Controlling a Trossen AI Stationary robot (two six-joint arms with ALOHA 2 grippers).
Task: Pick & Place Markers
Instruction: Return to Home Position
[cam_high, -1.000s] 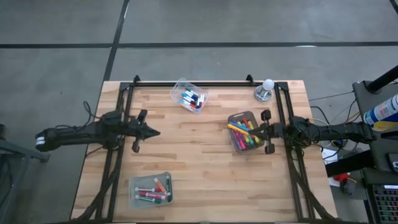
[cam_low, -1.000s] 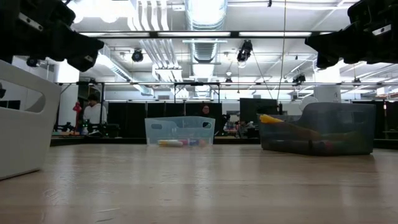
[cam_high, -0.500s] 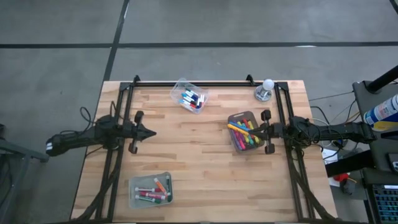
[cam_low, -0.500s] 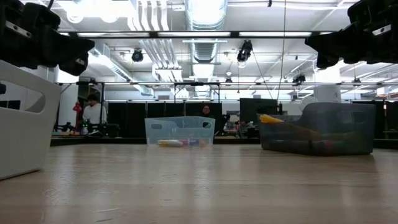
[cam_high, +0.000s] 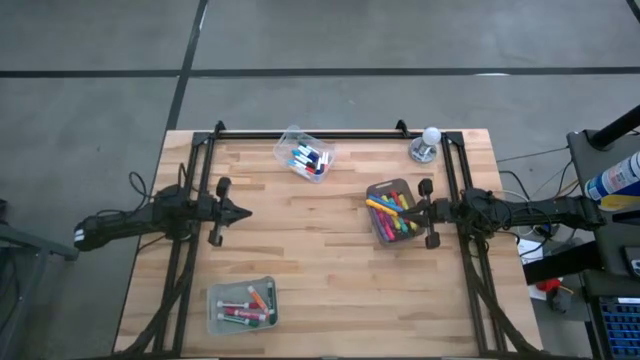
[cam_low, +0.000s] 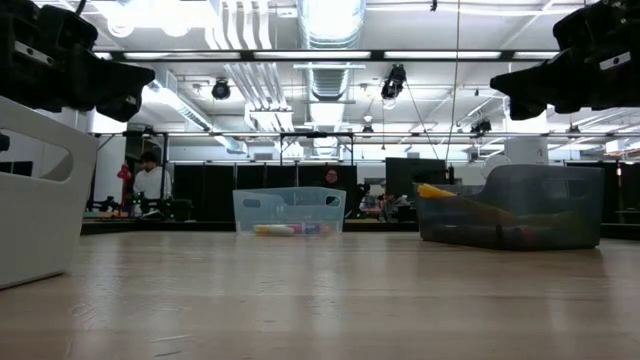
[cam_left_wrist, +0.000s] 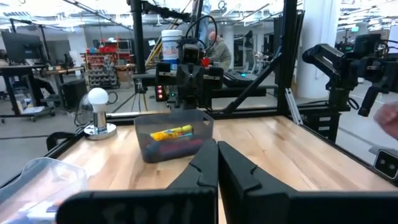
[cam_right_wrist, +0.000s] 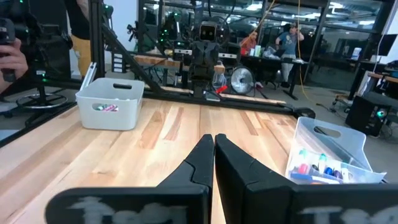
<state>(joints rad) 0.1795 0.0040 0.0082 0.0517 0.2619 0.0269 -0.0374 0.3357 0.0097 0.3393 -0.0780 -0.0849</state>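
- The left gripper (cam_high: 243, 211) is hovering over the left side of the table (cam_high: 330, 270), its fingers pressed together on nothing; this is reading as a rest pose, not a reach.
- The right gripper (cam_high: 411, 209) is hanging above the right rim of the dark bin (cam_high: 369, 205), likewise pinched closed and empty; no marker is calling for it.
- The markers (cam_high: 305, 158) are lying in three bins, seemingly grouped: the clear bin (cam_high: 285, 140) by the edge at the high view's top, the dark bin at right, the pale bin (cam_high: 212, 300) near the opposite edge; none is lying loose on the wood, so the sorting is looking finished.
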